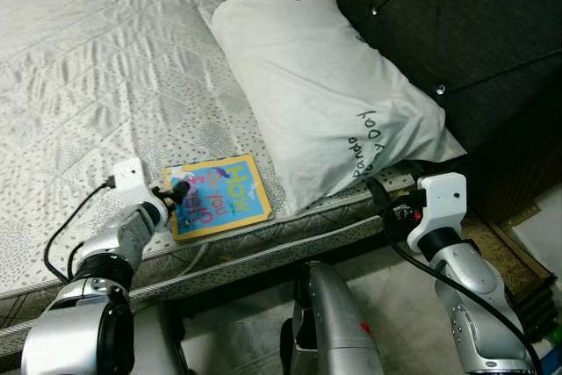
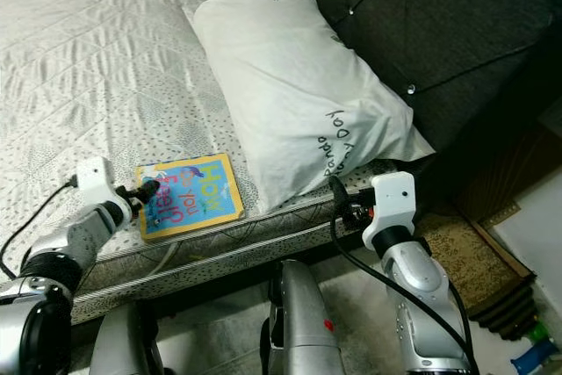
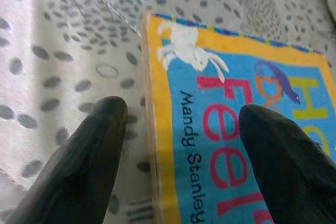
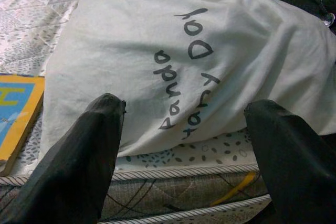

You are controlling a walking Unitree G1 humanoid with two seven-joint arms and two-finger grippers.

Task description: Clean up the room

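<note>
1. progress looks early to me: the thin children's picture book with a yellow border and blue cover [image 1: 218, 197] lies flat on the pale dotted quilted mattress [image 1: 97, 68], close to its near edge and just beside the big white pillow with black handwriting on its case [image 1: 325, 85], so nothing seems tidied away yet.

2. my left gripper [image 3: 176, 145] is at the book's short edge with its two black fingers spread: one fingertip [image 3: 100, 129] sits over the mattress just off the book's bottom edge, the other over the cover. it straddles the edge but is not pinching it. i judge the grasp is the step in hand, and lifting the book and carrying it off is all left to do.

3. my right gripper [image 4: 184, 150] hangs near the mattress corner, fingers wide apart, holding nothing, aimed at the pillow's lower end.

4. hard to make out: whether my left fingertips touch the cover or mattress, or hover just above. the book's title is cut off in the wrist view, where i can read "feel" and "mandy stanley".

5. hidden or cut off: where the book belongs, since i see no shelf or box. the dark tufted headboard [image 1: 457, 15] behind the pillow runs out of frame, and the floor beside the bed is cluttered and partly blocked by my right arm.
</note>
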